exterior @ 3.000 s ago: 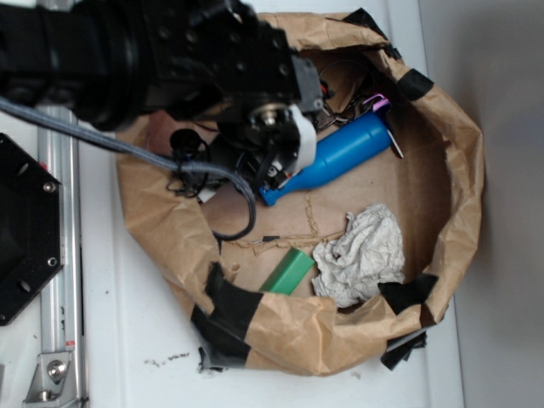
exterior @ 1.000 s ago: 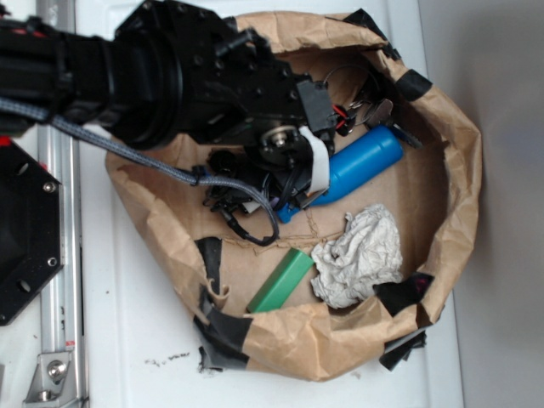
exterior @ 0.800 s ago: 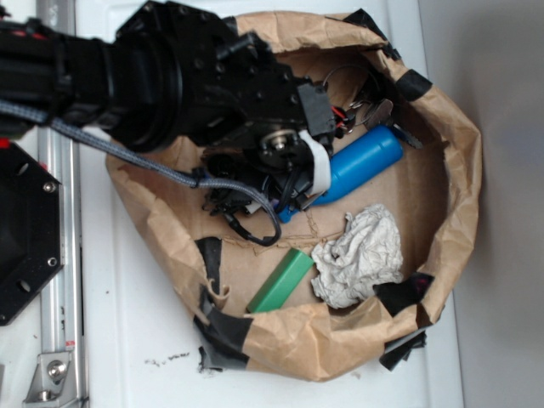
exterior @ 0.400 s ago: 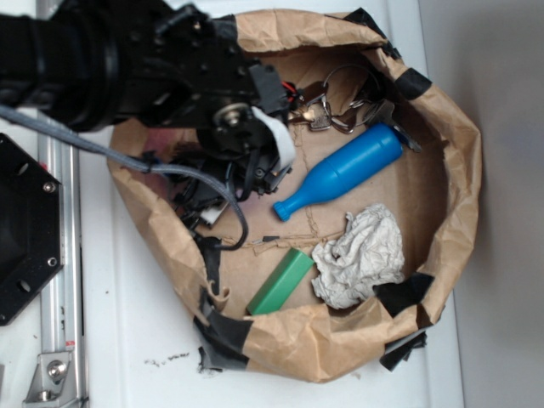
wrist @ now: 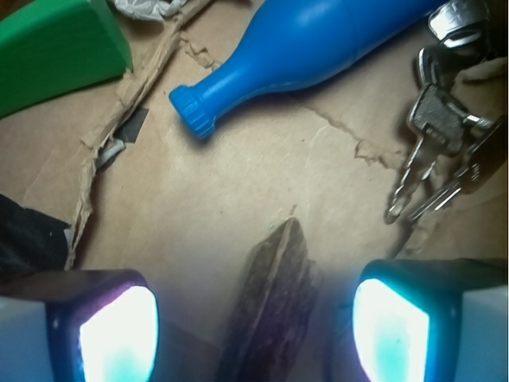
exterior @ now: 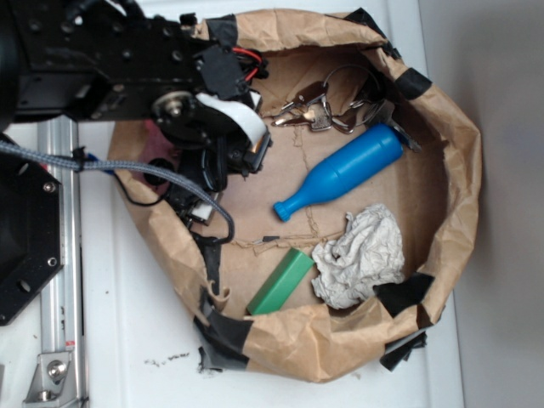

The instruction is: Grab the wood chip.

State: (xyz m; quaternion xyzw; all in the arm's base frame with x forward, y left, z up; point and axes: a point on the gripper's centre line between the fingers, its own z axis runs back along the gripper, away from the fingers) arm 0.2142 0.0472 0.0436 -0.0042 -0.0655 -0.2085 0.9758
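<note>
Brown paper floor (wrist: 262,183), chip (wrist: 270,294) lying flat between spread fingers (wrist: 119,334), gripper (wrist: 254,334) open astride it for closing; bottle (wrist: 318,48), keys (wrist: 437,135) beyond.

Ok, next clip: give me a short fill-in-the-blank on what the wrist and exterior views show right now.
1. The wood chip lies between the two ____ of the gripper.
2. The gripper's jaws are ____, not touching the chip.
3. The bottle is coloured ____.
4. The block beside the crumpled paper is coloured ____.

Missing words: fingers; open; blue; green
</note>
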